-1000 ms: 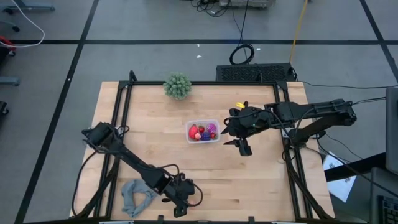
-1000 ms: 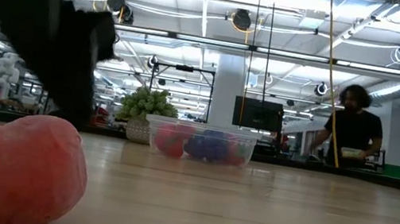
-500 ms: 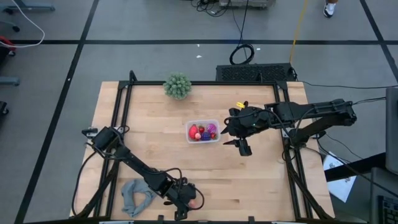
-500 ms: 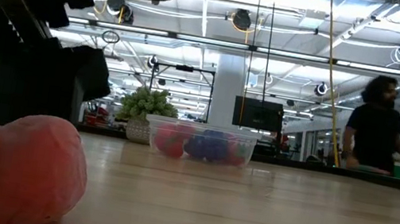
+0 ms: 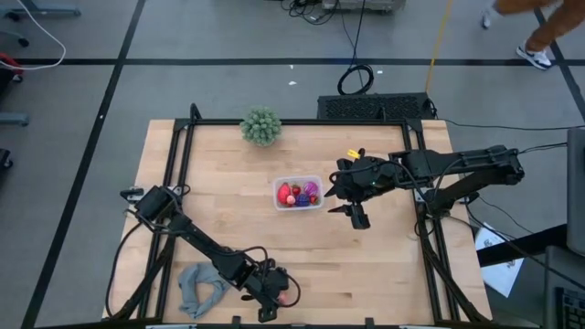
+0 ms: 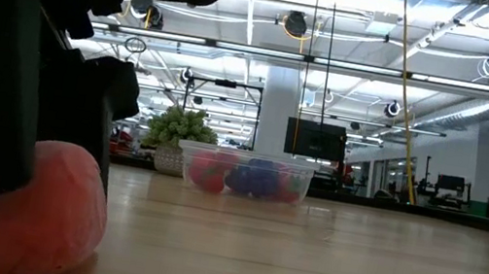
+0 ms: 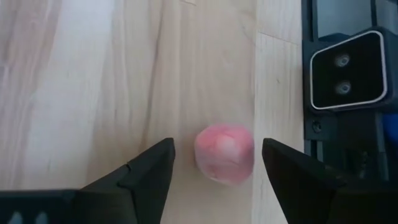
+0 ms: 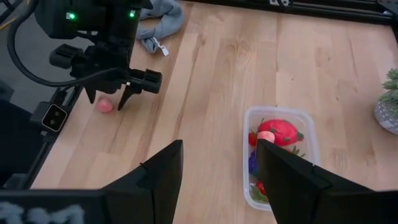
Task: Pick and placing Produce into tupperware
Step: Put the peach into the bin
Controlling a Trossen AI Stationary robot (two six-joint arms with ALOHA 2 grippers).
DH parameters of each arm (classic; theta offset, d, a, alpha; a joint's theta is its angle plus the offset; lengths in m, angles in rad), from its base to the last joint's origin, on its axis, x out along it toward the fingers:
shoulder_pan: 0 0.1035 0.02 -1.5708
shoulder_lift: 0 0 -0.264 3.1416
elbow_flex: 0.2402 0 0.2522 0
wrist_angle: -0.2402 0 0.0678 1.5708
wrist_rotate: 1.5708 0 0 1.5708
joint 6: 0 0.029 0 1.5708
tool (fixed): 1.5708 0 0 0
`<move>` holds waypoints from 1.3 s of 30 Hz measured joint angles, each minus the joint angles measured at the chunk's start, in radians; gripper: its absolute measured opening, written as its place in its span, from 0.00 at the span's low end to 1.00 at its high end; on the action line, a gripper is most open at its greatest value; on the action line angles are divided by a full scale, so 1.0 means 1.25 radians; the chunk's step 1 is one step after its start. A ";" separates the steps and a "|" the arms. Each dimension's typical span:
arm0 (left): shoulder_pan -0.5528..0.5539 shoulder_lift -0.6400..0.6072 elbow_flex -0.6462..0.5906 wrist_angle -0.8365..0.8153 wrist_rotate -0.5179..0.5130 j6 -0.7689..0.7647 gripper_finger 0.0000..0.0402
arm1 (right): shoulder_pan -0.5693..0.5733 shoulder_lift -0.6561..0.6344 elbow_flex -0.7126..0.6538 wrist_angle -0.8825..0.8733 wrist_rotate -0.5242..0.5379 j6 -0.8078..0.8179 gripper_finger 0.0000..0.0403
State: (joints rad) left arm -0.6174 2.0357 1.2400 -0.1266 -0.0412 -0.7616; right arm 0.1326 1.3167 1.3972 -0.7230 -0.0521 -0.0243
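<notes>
Peach-pink produce (image 7: pixel 224 154) lies at the table's near edge, and the left gripper (image 7: pixel 217 163) hangs right over it, fingers spread with one to either side of the round piece and neither yet touching, so it holds nothing. The piece sits slightly toward one finger, close by the black frame rail (image 7: pixel 342 118). The tupperware (image 5: pixel 298 193) with its other pieces stands well apart, mid-table. The right gripper (image 5: pixel 355 213) waits just beside that container, open and empty, far from the pink piece.
</notes>
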 joint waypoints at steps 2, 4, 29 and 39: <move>0.000 0.000 0.000 -0.002 -0.004 0.000 0.61 | 0.000 0.000 0.000 0.000 0.000 0.009 0.48; 0.001 0.000 0.000 -0.006 -0.005 0.000 0.57 | 0.000 0.000 0.000 0.000 0.000 0.010 0.48; 0.051 -0.114 -0.002 -0.270 -0.014 -0.028 0.27 | 0.000 0.000 -0.001 -0.001 0.000 0.011 0.48; 0.176 -0.334 -0.001 -0.478 -0.169 0.091 0.27 | 0.000 0.000 -0.001 -0.010 0.000 -0.013 0.48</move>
State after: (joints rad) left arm -0.3969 1.6178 1.2389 -0.7242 -0.2527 -0.6476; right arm 0.1326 1.3167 1.3964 -0.7355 -0.0521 -0.0400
